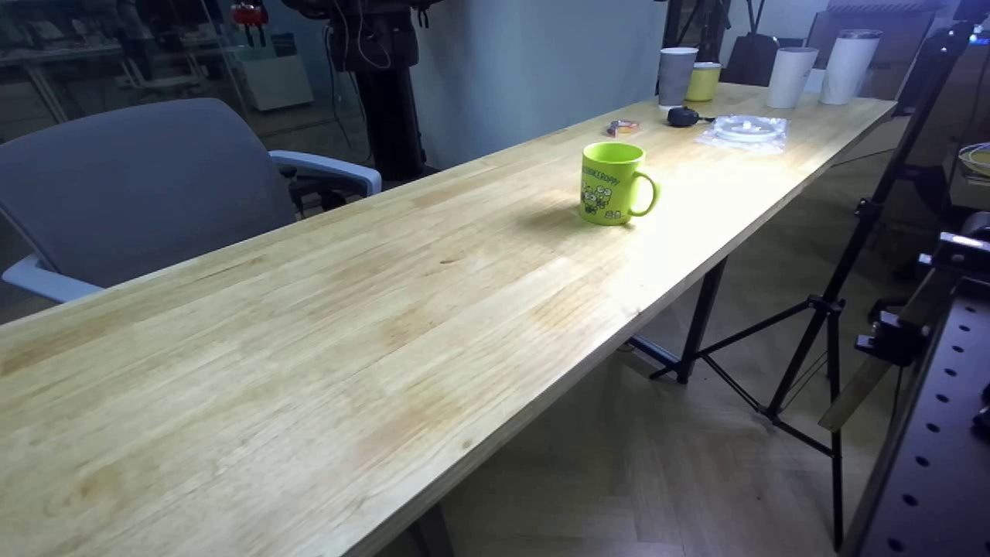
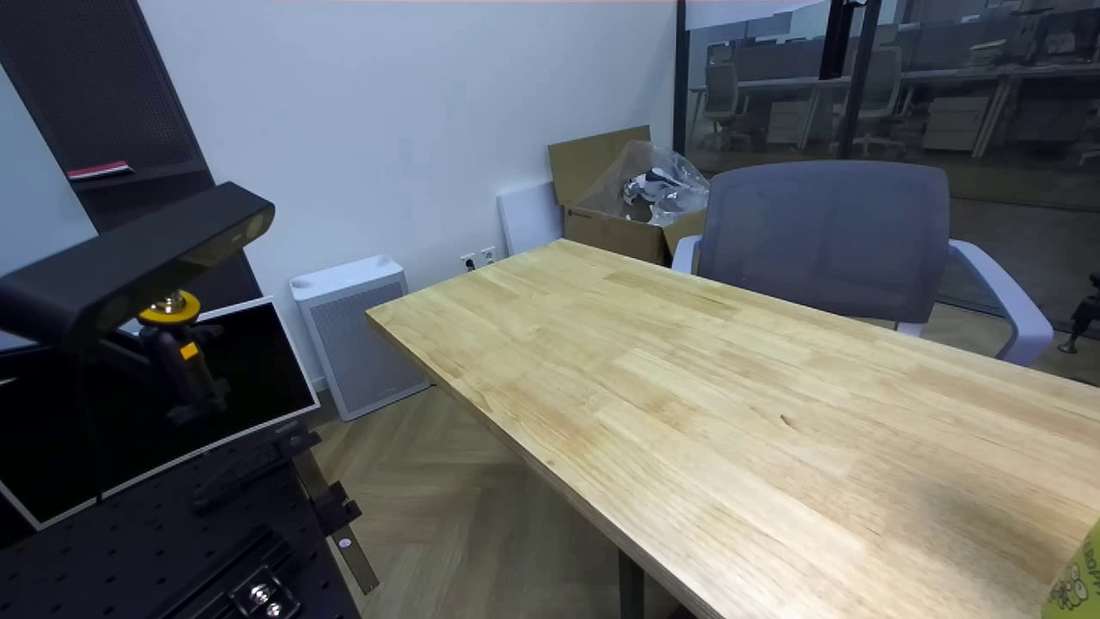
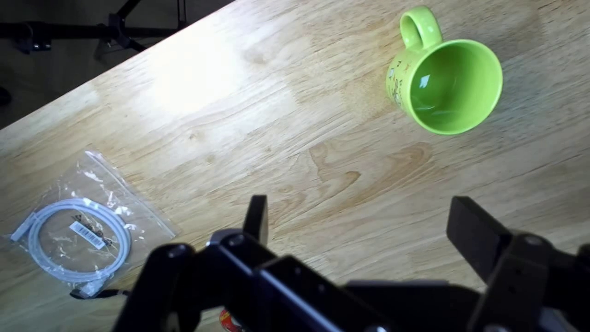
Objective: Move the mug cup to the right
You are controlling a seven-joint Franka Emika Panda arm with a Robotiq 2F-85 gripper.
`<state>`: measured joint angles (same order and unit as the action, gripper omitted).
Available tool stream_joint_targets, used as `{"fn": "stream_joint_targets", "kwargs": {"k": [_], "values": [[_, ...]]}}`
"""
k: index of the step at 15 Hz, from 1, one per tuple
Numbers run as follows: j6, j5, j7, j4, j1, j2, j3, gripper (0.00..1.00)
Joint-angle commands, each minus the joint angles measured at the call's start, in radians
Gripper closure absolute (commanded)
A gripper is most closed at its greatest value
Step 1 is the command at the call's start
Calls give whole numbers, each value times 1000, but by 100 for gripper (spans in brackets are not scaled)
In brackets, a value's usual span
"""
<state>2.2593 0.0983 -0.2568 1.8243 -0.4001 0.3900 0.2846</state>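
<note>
Standing upright on the bench (image 1: 433, 309), long axis vertical, the lime-green mug (image 3: 446, 85) points its handle (image 3: 428, 27) toward the wrist view's top. The end effector (image 3: 357, 216) hovers above the bench, its 2 fingers (image 3: 255, 219) spread apart and clear of the mug. In an exterior view, 2 white cups (image 1: 792, 79) stand beyond a bagged cable (image 1: 746, 133).

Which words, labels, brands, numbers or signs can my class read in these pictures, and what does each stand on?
"...EROPPI", as best I can tell, on the green mug; the first letters are unclear.
Barcode label, on or inside the clear bag: too small to read.
Mark on the cardboard box: too blurred to read.
Small red item: any print too blurred to read.
</note>
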Motion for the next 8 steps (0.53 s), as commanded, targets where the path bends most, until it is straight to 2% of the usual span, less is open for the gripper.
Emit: {"fn": "stream_joint_targets", "kwargs": {"k": [1, 8], "values": [[-3, -6, 4, -5, -12, 1, -13, 0], [15, -23, 32, -11, 2, 38, -18, 0]]}}
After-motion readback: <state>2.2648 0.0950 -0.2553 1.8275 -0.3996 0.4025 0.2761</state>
